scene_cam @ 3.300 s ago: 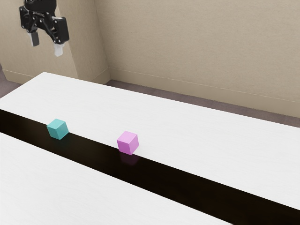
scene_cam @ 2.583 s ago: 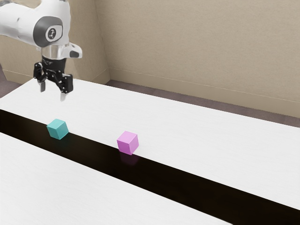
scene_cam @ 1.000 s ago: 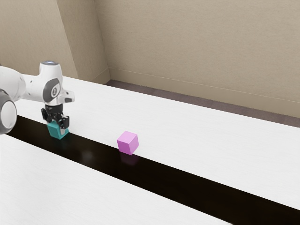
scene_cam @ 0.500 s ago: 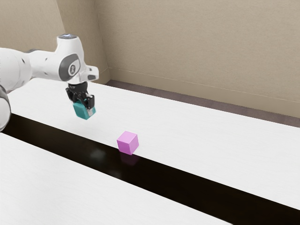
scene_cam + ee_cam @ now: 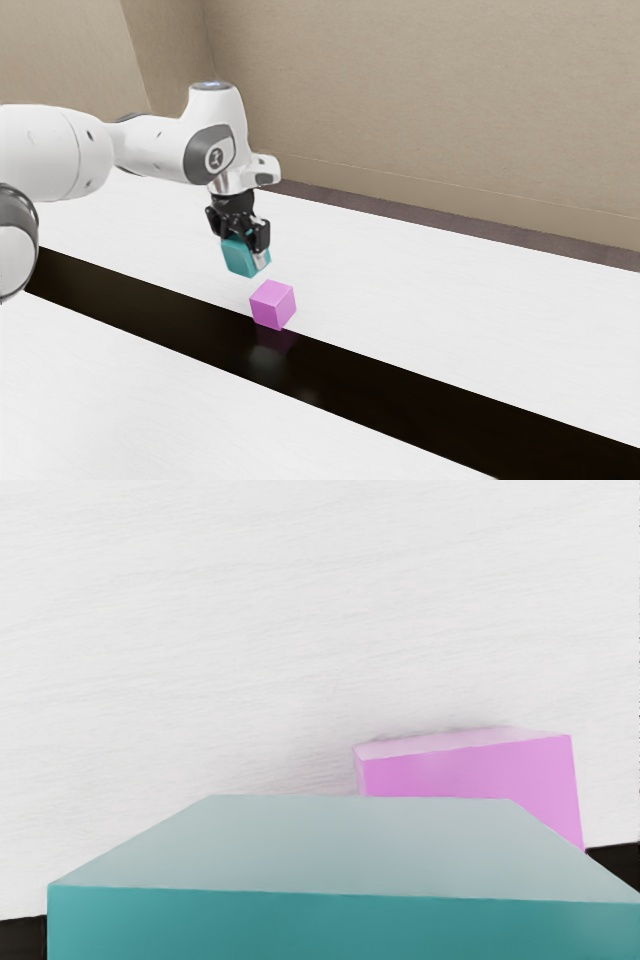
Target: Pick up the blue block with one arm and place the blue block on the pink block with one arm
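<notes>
Fingers are pinching the blue block from two sides, one on each opposite face. The block is hanging in the air, clear of the counter, with its lower part sticking out below the fingertips. It's sitting slightly tilted in the grip.

The pink block is resting on the counter at the far edge of the glossy black strip that's running diagonally across the white top, and it's casting a faint reflection on the strip. The blue block is hovering just above it and a bit toward the exterior view's left. The two are near each other but not touching, and a gap is showing between them. They're not lined up either.

The white arm is coming in from the exterior view's left, with the wrist pointing the fingers down.

In the wrist view the blue block is looming large and blurred right under the hand. The pink block is showing partly past its far edge, lying on the white counter, with a sliver of the black strip beside it.

A beige wall is standing behind the counter.
</notes>
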Action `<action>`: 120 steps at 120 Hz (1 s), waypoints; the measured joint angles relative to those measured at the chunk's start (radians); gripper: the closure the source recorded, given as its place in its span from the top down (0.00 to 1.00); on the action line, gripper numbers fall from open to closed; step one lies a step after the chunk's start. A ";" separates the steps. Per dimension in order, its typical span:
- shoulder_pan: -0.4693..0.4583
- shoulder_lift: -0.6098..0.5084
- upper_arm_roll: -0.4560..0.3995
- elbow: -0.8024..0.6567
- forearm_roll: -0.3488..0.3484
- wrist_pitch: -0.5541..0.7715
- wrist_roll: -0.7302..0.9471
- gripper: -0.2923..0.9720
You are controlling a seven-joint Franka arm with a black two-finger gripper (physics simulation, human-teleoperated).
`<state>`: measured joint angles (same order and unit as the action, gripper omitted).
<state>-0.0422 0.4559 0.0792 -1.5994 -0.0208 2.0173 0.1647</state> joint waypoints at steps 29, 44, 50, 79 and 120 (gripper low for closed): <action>-0.039 0.034 0.000 0.003 -0.001 -0.003 -0.040 0.47; -0.046 0.055 0.000 0.014 -0.002 -0.003 -0.056 0.46; -0.047 0.063 0.000 0.020 -0.003 -0.002 -0.061 0.46; -0.067 0.072 0.001 0.025 -0.008 -0.004 -0.074 0.64; -0.088 -0.149 -0.003 0.041 0.098 -0.107 -0.077 0.74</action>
<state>-0.1306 0.3069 0.0757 -1.5586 0.0769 1.9099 0.0879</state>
